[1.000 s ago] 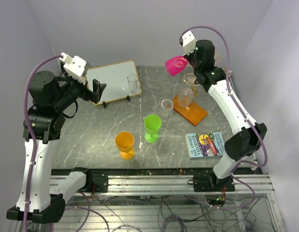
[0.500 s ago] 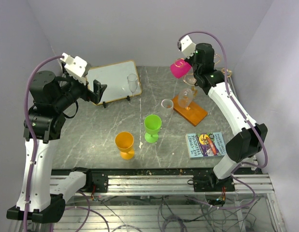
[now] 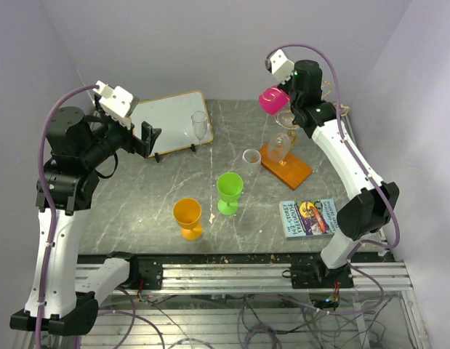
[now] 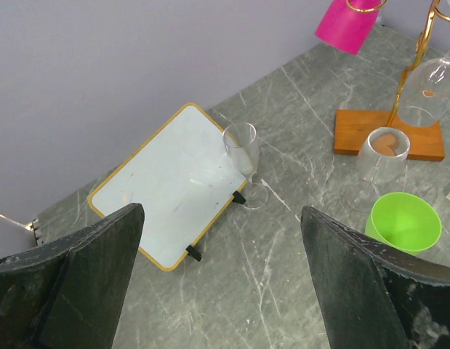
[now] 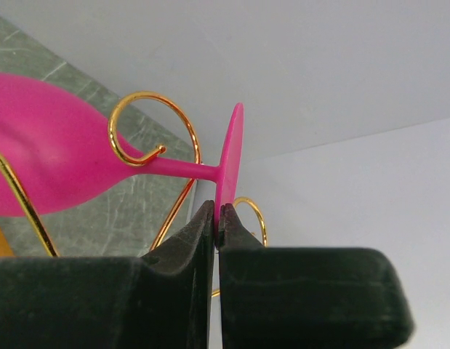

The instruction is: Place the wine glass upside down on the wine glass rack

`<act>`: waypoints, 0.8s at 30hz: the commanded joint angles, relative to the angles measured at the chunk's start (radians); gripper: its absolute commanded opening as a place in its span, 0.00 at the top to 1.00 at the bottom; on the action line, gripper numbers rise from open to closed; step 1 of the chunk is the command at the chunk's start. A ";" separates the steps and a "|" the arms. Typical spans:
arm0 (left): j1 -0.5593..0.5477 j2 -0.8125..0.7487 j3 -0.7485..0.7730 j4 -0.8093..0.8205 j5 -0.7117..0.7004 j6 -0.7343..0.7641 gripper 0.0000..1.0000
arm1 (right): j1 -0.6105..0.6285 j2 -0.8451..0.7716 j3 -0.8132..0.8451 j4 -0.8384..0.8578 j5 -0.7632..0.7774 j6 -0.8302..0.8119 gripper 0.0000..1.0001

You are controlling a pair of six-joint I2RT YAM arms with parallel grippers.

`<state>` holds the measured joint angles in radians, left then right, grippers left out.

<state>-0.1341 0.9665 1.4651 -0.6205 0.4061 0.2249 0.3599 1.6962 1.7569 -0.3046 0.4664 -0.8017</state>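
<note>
Now the bright pink plastic wine glass (image 5: pixel 57 163) is up high at the top of the gold wire wine glass rack with the flat orange base (image 3: pixel 294 171). The glass is tipped over, with its cup pointing down and to the side. Its thin stem sits inside one gold curl. The right arm reaches far up over the back of the table. The right gripper (image 5: pixel 216 218) pinches the edge of the glass's round flat foot. The left arm is lifted over the left side, and the left gripper (image 4: pixel 217 218) is spread wide, holding nothing.
</note>
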 commanded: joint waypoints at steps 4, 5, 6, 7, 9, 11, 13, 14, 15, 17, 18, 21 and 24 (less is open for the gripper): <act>0.008 -0.011 -0.006 -0.004 0.023 0.020 0.00 | -0.002 0.038 0.065 0.029 0.008 -0.029 1.00; 0.008 -0.012 -0.006 -0.004 0.023 0.020 0.00 | -0.002 0.040 0.066 0.030 0.006 -0.032 1.00; 0.008 -0.014 -0.006 -0.005 0.022 0.021 0.00 | -0.003 0.041 0.068 0.030 0.001 -0.033 1.00; 0.008 -0.013 -0.007 -0.005 0.022 0.022 0.00 | -0.002 0.042 0.070 0.031 -0.002 -0.035 1.00; 0.008 -0.015 -0.008 -0.007 0.022 0.024 0.00 | -0.002 0.043 0.072 0.034 -0.012 -0.040 1.00; 0.008 -0.016 -0.011 -0.007 0.024 0.024 0.00 | -0.001 0.046 0.079 0.031 -0.018 -0.045 1.00; 0.008 -0.017 -0.011 -0.008 0.025 0.025 0.00 | -0.002 0.049 0.082 0.029 -0.028 -0.050 1.00; 0.008 -0.018 -0.011 -0.008 0.025 0.025 0.00 | -0.002 0.049 0.082 0.032 -0.032 -0.054 1.00; 0.008 -0.017 -0.011 -0.010 0.025 0.026 0.00 | -0.002 0.048 0.081 0.034 -0.037 -0.055 1.00; 0.008 -0.018 -0.008 -0.011 0.026 0.028 0.00 | -0.002 0.050 0.081 0.040 -0.044 -0.064 1.00; 0.008 -0.019 -0.008 -0.011 0.025 0.028 0.00 | -0.002 0.050 0.083 0.041 -0.048 -0.066 1.00; 0.008 -0.021 -0.008 -0.013 0.028 0.031 0.00 | -0.002 0.058 0.094 0.041 -0.057 -0.075 1.00; 0.008 -0.025 -0.009 -0.016 0.030 0.034 0.00 | -0.002 0.066 0.102 0.042 -0.056 -0.087 1.00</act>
<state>-0.1345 0.9581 1.4582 -0.6327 0.4122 0.2443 0.3557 1.7466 1.8191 -0.2985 0.4248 -0.8680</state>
